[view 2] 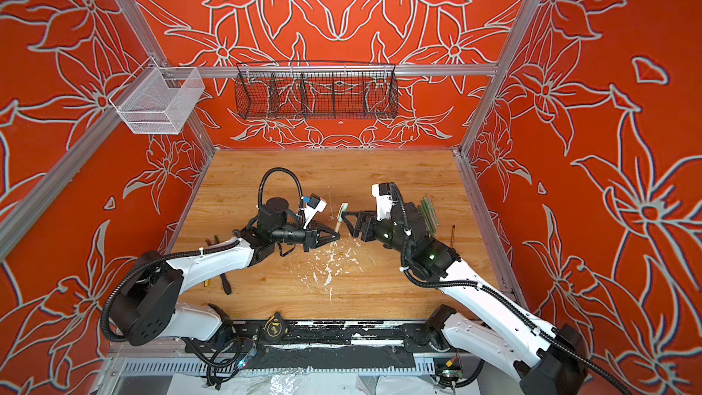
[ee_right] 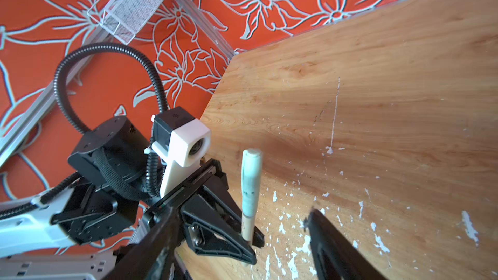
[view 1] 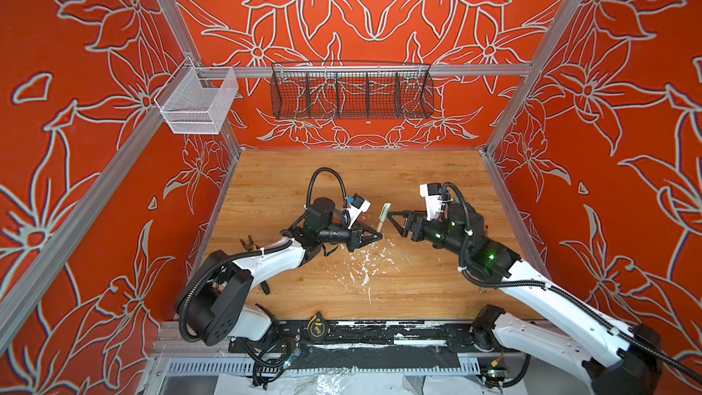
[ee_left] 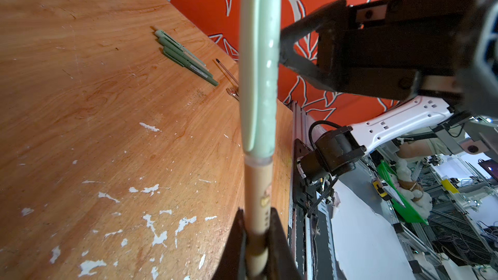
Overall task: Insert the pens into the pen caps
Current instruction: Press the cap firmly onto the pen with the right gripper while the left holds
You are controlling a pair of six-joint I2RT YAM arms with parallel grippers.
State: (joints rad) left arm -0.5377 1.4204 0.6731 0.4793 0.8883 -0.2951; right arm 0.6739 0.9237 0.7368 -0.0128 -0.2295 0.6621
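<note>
Tan barrel, pale green cap: one pen (ee_left: 257, 197) stands upright mid-frame in both top views, clamped low on its barrel by the left jaws. The cap (ee_left: 258, 71) sits over the upper end. Whether it is pressed fully home cannot be told.

The right jaws stand apart, tips just beside the cap; contact unclear.

Step judged: capping of this pen, at or near done. The next move likely calls for a press along the pen's axis. Failing that, the pen could be laid with the row of green pens (view 2: 428, 214) on the wooden surface (view 1: 342, 176), right of frame. The right arm stands between.

Also about:
- thin dark stick (view 2: 452, 235) near the row
- pliers (view 1: 247, 243), partly hidden by the left arm
- white paint flecks (view 1: 364, 264)
- tape measure (view 1: 315, 325) at the lower edge
</note>
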